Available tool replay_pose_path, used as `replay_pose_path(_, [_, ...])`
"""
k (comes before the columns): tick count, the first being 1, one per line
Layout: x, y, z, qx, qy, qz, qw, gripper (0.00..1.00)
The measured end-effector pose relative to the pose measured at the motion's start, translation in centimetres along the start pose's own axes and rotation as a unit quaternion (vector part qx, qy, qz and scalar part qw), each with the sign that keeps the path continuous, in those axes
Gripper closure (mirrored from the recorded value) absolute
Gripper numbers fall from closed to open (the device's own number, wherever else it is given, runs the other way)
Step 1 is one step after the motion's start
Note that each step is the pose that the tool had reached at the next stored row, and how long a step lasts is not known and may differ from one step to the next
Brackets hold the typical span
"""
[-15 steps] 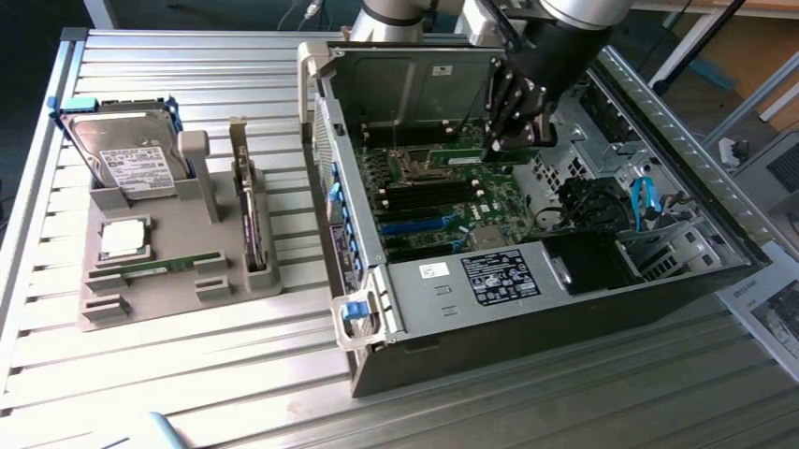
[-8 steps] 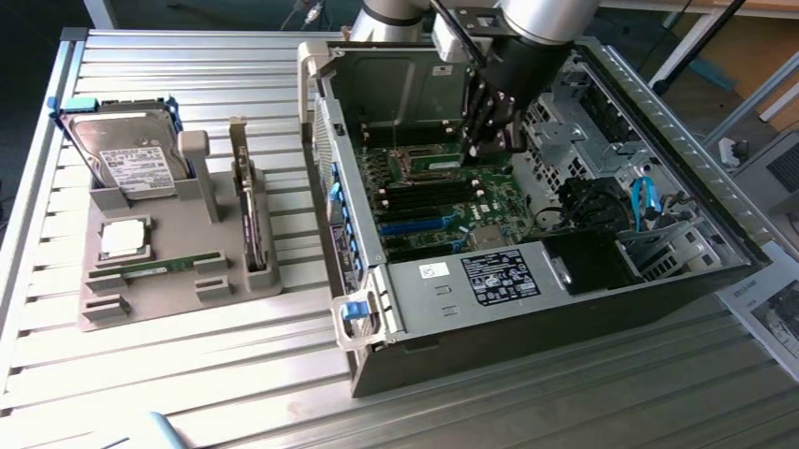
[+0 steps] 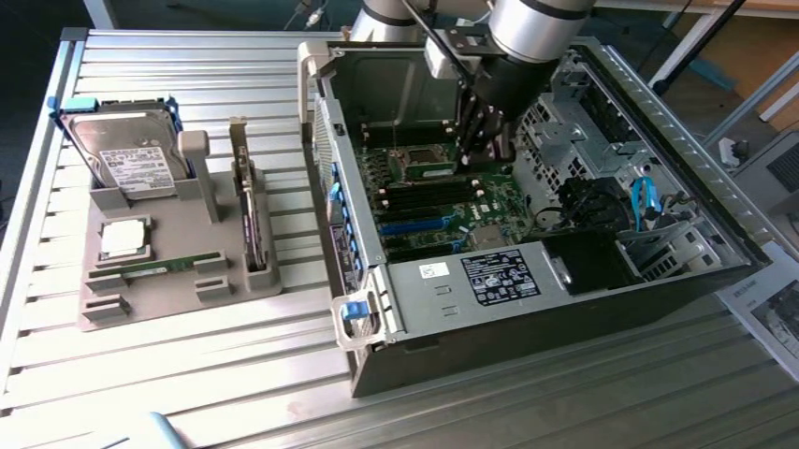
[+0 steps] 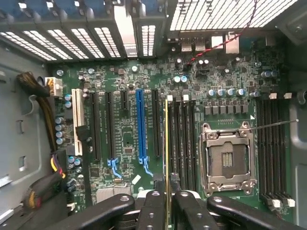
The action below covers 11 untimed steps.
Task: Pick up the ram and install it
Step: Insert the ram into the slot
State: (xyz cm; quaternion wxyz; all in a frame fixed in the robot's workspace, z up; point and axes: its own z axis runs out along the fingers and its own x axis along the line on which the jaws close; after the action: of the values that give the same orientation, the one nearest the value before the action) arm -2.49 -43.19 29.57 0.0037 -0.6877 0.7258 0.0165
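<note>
Parts stand (image 3: 175, 245) at the exterior view's left of case (image 3: 500, 313) — inside, ram (image 4: 166, 143) (edge-on) along memory slots (image 4: 181, 143), beside processor socket (image 4: 225, 155).

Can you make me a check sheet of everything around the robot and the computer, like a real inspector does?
Surface: metal slatted table, carrying a grey holder and an open computer case.
Job's things: the ram, seen edge-on, lined up along the black memory slots; whether it touches them cannot be told.
Clutter: hard drive, silver chip, another green stick and a standing card, all in the holder.
Grippers: gripper shut on the ram, inside the case.
Cables: blue cable and yellow-black bundle inside the case.
Surroundings: printed sheet at the exterior view's right edge.
</note>
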Motion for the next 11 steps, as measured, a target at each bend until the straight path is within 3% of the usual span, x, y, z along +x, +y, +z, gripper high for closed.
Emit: replay_pose_path(11, [-0.9,-0.38,2.70,-0.0016,0.0001,0.000,1.0000,0.86])
